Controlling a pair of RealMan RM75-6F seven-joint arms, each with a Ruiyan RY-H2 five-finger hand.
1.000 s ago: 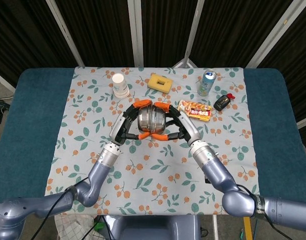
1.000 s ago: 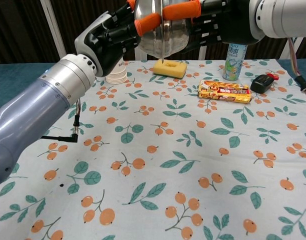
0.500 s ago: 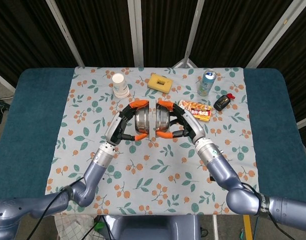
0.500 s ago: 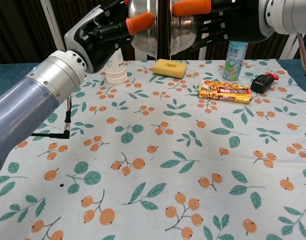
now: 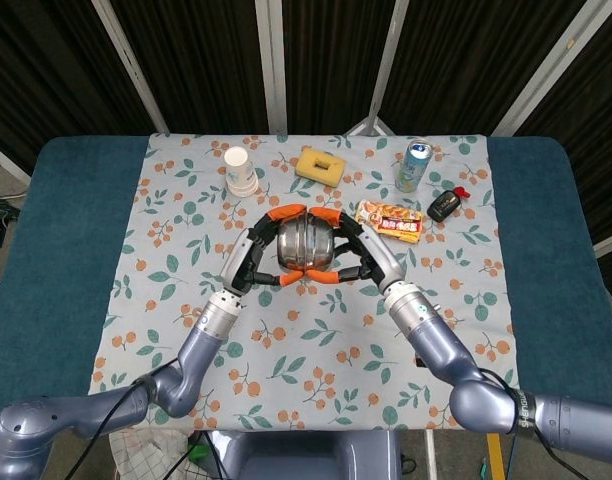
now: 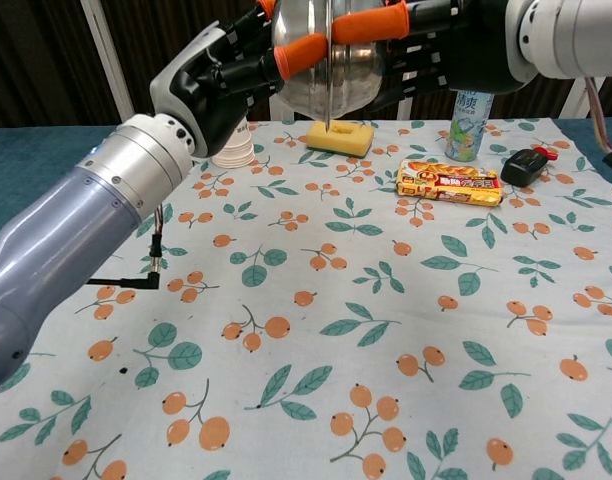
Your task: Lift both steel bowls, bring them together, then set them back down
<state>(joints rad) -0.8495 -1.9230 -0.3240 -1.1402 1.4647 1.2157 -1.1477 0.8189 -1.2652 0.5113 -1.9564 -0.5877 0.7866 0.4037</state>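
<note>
The two steel bowls are up in the air over the middle of the table, rim against rim, so that from above they read as one shiny ball. The left bowl sits in the left hand, whose orange-tipped fingers grip the far side and the near side of it; the right bowl is held the same way by the right hand. In the chest view the seam between the left bowl and right bowl is a thin vertical line, with no daylight through it.

Half a second ago there was a clear slit between the rims; now it has closed again. So the pair has been pressed together, and to my eye the "bring them together" part is done. What is left is to part the bowls and lower each one to the cloth.

Behind them, toward the far edge, stand a paper cup, a yellow sponge and a drink can, with a snack pack and a dark key fob just right of the hands. None of these lies directly under the bowls, as far as I can judge.
</note>
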